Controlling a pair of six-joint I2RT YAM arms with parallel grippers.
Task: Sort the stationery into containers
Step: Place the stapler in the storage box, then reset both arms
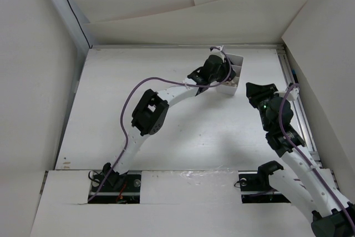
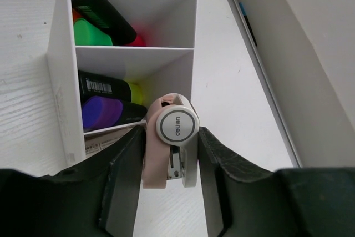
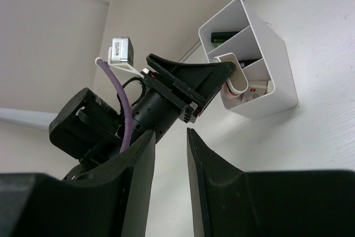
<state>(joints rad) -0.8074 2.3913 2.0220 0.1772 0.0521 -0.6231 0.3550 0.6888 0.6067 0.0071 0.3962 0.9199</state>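
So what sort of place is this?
Probably a robot test booth: white boards wall in a white table, a left arm and right arm are bolted at its near edge, and a divided box holds highlighters.

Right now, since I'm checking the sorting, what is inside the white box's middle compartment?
Visible: a purple highlighter and a black barcoded marker with a yellow end. The pink item in the left gripper hides the purple one's tip.

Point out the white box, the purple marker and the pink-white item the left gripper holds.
white box [image 2: 64, 81]: left wrist view, left outer wall.
purple marker [image 2: 100, 112]: left wrist view, purple body.
pink-white item [image 2: 176, 125]: left wrist view, round label.
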